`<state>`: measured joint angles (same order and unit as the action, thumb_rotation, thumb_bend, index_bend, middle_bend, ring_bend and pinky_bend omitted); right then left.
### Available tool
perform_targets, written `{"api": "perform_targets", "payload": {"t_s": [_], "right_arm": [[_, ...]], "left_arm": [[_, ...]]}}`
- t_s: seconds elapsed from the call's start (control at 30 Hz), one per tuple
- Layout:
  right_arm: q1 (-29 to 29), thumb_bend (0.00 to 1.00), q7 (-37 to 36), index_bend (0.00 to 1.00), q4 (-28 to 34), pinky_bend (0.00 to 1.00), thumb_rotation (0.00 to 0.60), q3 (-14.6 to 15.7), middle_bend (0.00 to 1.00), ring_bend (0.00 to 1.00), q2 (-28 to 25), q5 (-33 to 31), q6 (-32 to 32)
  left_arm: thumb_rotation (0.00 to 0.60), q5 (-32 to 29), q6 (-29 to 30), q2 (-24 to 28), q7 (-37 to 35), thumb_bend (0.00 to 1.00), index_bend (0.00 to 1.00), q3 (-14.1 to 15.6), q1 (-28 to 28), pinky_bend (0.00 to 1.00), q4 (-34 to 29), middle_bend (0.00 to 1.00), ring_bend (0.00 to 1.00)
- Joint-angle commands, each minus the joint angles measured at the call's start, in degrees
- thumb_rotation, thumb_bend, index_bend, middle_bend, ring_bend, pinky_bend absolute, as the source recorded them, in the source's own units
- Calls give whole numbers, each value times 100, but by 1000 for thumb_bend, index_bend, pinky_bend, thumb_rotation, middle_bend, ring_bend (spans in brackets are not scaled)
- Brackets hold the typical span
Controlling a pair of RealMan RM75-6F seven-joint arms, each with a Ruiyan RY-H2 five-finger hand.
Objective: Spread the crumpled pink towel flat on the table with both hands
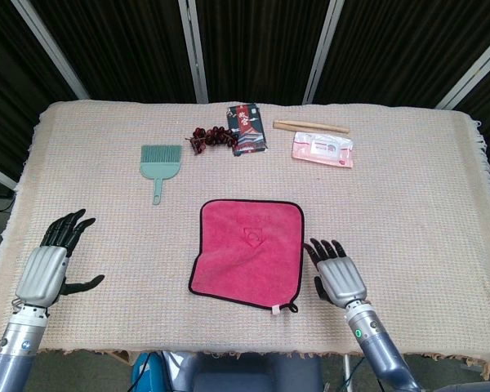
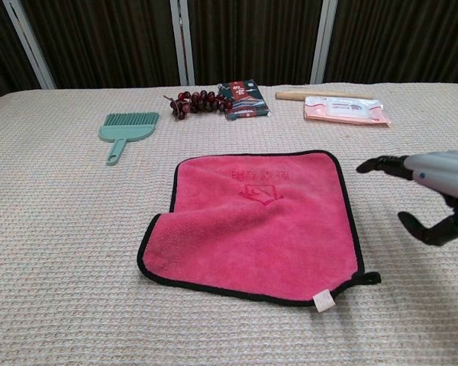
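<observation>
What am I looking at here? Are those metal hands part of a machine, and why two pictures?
Both pictures show one moment, taken by the robot's own cameras: one from its head looking down, one from its chest looking across the table. The robot has two arms ending in hands with fingers. Its left hand and right hand hover open beside a pink towel, which already lies nearly flat on the woven table cover. Neither hand holds anything. The chest view shows only the right hand. At the far side lie a green brush, a bunch of dark red grapes, a dark packet, a wooden stick and a pink wipes pack.
</observation>
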<state>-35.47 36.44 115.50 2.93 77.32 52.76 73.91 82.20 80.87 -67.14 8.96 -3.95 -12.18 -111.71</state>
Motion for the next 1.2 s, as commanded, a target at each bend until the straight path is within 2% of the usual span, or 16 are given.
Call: {"api": "perform_targets", "payload": {"t_s": [0.03, 0.27, 0.33, 0.47, 0.57, 0.7, 0.8, 1.0, 1.2], "right_arm": [[226, 627, -160, 0, 104, 0, 600, -54, 0, 0, -255, 206, 242], [664, 620, -602, 0, 26, 0, 600, 61, 0, 0, -507, 580, 474], [823, 620, -820, 0, -50, 0, 600, 104, 0, 0, -530, 716, 525], [1003, 620, -1032, 0, -176, 0, 600, 114, 0, 0, -548, 907, 551], [1074, 619, -1025, 0, -253, 0, 600, 102, 0, 0, -529, 993, 569], [1149, 620, -1041, 0, -274, 0, 600, 77, 0, 0, -526, 1074, 543], [1202, 620, -1100, 0, -310, 0, 600, 24, 0, 0, -512, 1111, 496], [1287, 620, -1230, 0, -411, 0, 600, -72, 0, 0, -521, 1134, 366], [1352, 620, -1259, 0, -458, 0, 600, -150, 0, 0, -507, 1196, 327]], "left_arm": [[600, -5, -36, 22, 24, 88, 121, 20, -3, 0, -11, 6, 0], [600, -54, -202, 82, 212, 112, 113, 82, -47, 0, -33, 7, 0], [600, -85, -333, 110, 334, 196, 107, 118, -97, 0, -39, 7, 0], [600, -119, -599, 35, 572, 455, 105, 146, -245, 0, 42, 7, 0], [600, -224, -817, -89, 851, 549, 105, 103, -408, 0, 144, 8, 0], [600, -414, -1132, -313, 1426, 599, 105, -31, -718, 0, 320, 11, 0], [600, -699, -1437, -576, 1940, 652, 104, -241, -1073, 0, 538, 13, 0], [600, -1721, -2195, -1230, 2912, 745, 100, -690, -1957, 0, 1150, 20, 0], [600, -2368, -2452, -1785, 3576, 769, 99, -762, -2510, 0, 1677, 23, 0]]}}
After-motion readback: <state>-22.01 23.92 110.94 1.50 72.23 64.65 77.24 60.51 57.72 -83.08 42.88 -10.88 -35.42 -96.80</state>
